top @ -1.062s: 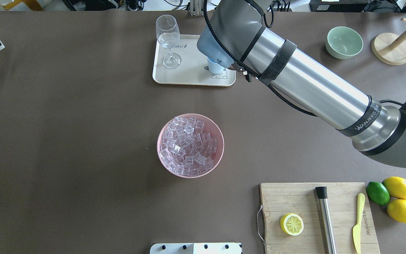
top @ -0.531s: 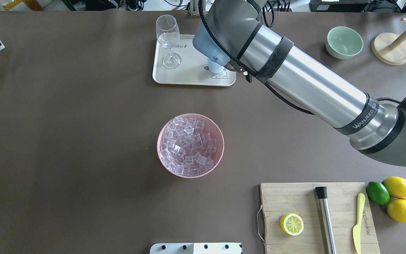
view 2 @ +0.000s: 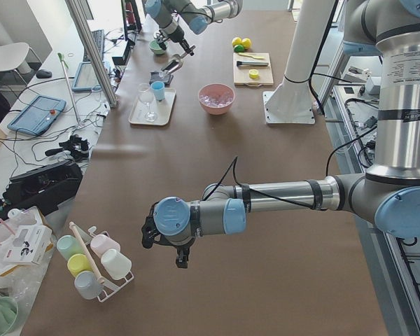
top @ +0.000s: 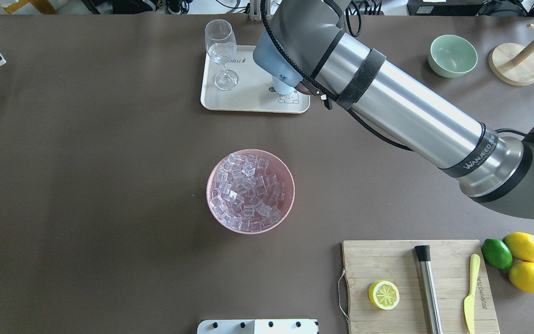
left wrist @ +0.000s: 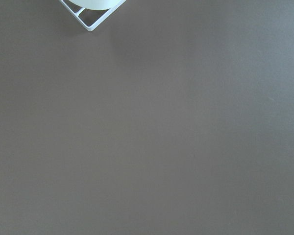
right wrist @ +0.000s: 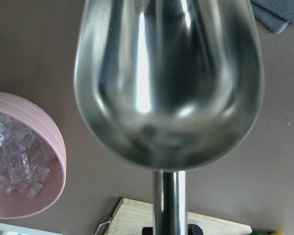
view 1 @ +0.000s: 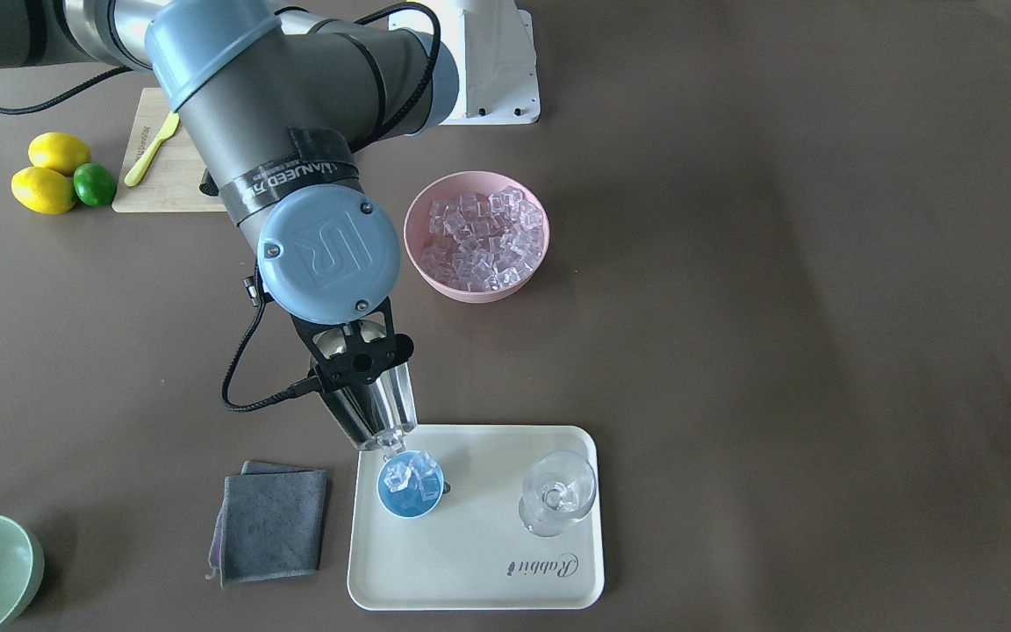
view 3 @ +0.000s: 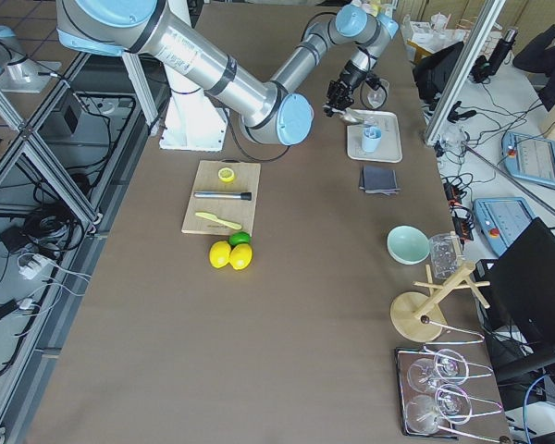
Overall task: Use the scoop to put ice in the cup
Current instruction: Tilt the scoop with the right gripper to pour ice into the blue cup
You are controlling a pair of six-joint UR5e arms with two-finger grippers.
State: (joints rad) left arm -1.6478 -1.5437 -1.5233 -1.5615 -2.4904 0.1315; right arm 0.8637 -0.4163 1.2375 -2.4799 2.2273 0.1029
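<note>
My right gripper [view 1: 356,360] is shut on the thin handle of the steel scoop [view 1: 371,408]. The scoop tilts steeply down, its lip just above the rim of the light-blue cup [view 1: 412,500]. The cup stands on the cream tray [view 1: 470,570] and holds a few ice cubes [view 1: 409,477]. One cube [view 1: 391,437] sits at the scoop's lip. In the right wrist view the scoop's trough [right wrist: 166,83] looks empty. More ice [top: 248,190] fills the pink bowl [top: 211,206]. My left gripper [view 2: 180,257] hovers over bare table far from these; it is wide open.
A stemmed glass [view 1: 558,491] stands on the tray beside the cup. A grey cloth [view 1: 270,522] lies by the tray. A pale-green bowl [top: 452,55], a wooden stand [top: 515,62] and a cutting board [top: 387,260] with a lemon half, a steel cylinder and a knife lie on my right.
My right arm has shifted slightly left and away over the tray, covering a bit more of the cup; it has hardly moved in the last half second.
</note>
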